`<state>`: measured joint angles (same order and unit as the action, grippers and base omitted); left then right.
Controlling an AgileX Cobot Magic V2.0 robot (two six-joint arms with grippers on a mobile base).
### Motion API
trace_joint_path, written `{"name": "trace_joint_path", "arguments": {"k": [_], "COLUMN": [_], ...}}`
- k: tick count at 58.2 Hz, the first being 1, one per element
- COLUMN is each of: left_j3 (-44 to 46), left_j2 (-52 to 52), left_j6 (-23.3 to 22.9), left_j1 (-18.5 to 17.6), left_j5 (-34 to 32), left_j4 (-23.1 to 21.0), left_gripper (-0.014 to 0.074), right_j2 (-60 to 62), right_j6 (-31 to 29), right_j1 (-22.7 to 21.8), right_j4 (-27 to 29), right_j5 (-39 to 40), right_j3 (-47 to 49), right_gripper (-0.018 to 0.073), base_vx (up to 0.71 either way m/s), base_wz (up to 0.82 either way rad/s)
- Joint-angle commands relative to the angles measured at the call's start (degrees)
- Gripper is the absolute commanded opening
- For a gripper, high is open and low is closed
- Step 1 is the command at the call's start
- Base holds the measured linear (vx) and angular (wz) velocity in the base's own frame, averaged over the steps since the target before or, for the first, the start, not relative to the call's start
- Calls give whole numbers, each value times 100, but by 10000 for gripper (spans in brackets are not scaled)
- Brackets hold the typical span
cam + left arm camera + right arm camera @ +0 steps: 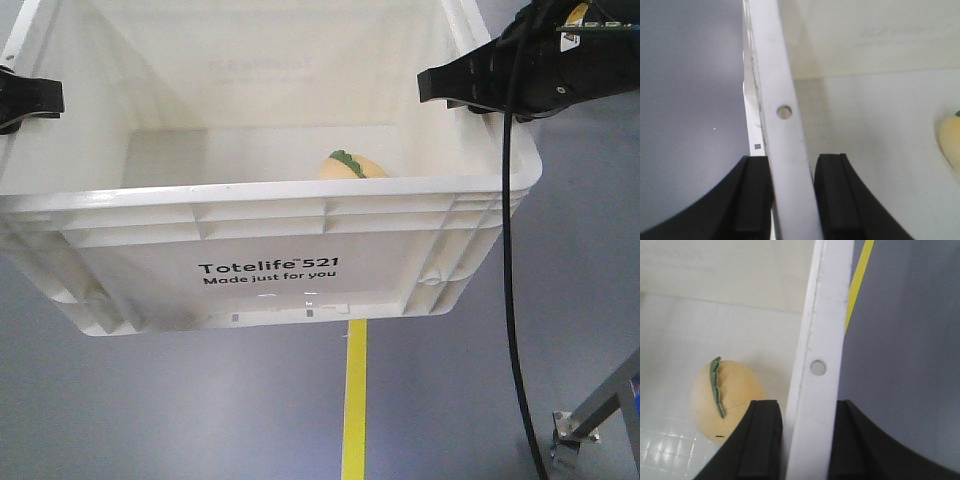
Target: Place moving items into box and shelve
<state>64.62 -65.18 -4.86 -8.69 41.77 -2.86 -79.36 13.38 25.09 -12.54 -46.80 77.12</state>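
Box appears to hang clear of the floor, held by both arms. The left gripper pinches the box's left rim, one finger inside the wall and one outside. The right gripper pinches the right rim the same way. On the bottom of the box, near its right wall, lies a yellow-orange plush with a green leaf. No other plush shows, though the box's near wall hides part of the bottom. Packing looks done, at least for this plush, and the box is up. What is left, by judgement, is carrying it to a shelf and setting it there. No shelf is in view, only grey floor and a yellow line below the box.
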Motion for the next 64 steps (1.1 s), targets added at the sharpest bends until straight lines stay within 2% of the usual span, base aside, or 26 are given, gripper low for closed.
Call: {"name": "trace_joint_path", "arguments": {"k": [1, 64], "left_j3": [244, 244], "left_j2": [213, 213], "left_j6": [171, 171], "left_j1": [-25, -25], "left_j5": [-933, -933], "left_j4": [119, 119], "left_gripper": [56, 56], "right_j2": [277, 277], "right_j6": [-86, -86], "right_j1": [-40, -40], "right_j4": [-377, -377], "right_j5": [706, 706], "right_j3": [262, 262], "right_gripper": [110, 110], "base_vx": [43, 42], "base_wz": [-17, -8]}}
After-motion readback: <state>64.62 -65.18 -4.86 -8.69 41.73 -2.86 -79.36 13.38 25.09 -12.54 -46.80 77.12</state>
